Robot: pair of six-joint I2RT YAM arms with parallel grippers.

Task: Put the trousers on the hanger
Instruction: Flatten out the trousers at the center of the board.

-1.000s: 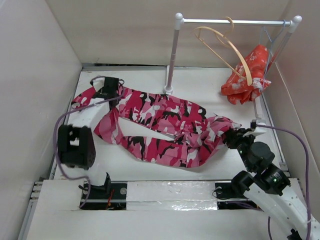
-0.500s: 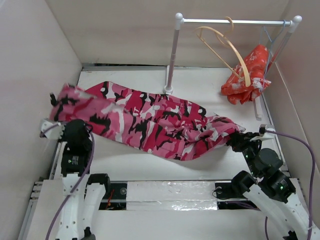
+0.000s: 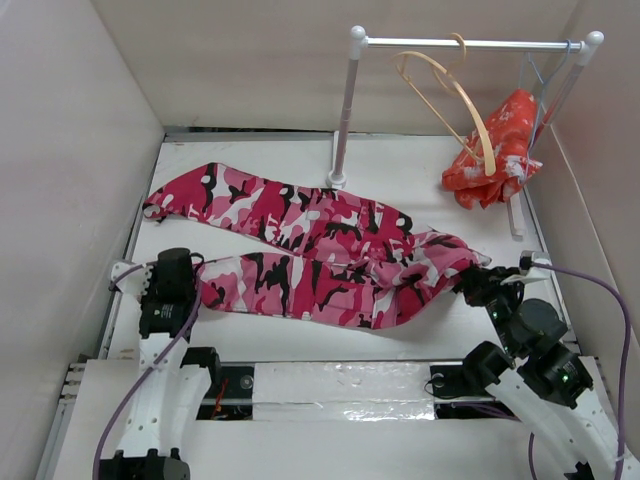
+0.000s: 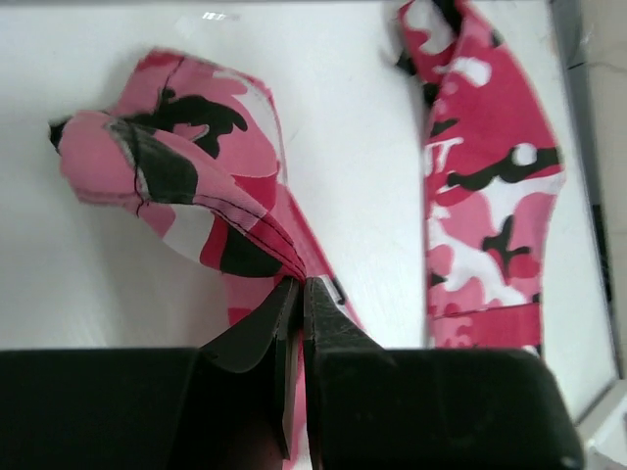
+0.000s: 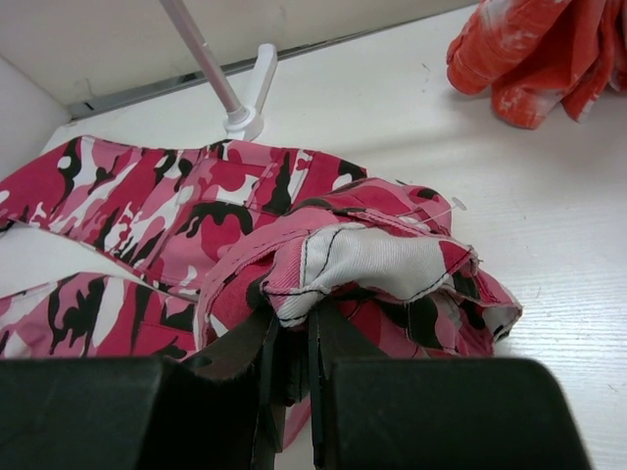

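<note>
The trousers (image 3: pixel 320 250) lie across the middle of the table (image 3: pixel 420 170) in the top view. Both legs run leftward from a bunched waist at the right centre. One leg reaches toward the upper left, its end lying flat and free. The other runs along the lower centre and ends at the left claw (image 3: pixel 192 285).

The hanger (image 3: pixel 470 105) hangs by its hook from the rail (image 3: pixel 470 43) in the upper right, well apart from the trousers. Just beside it, toward the right edge, an orange-red cloth (image 3: pixel 497 150) with white print droops from a thin wire hanger (image 3: pixel 545 72). The white post (image 3: pixel 345 110) of the rail stands on the table just above the upper leg, with its foot close to the fabric.

The left arm comes up from the lower left, its wrist low over the table and the claw pointing left and down. In the left wrist view the left claw (image 4: pixel 299 286) is pinched tight on a folded hem. The right arm rises from the lower right and reaches up and left. Its purple cable (image 3: pixel 600 290) loops beside it. The right claw (image 5: pixel 294 328) is clamped on the waistband, where the white lining shows turned outward.
</note>
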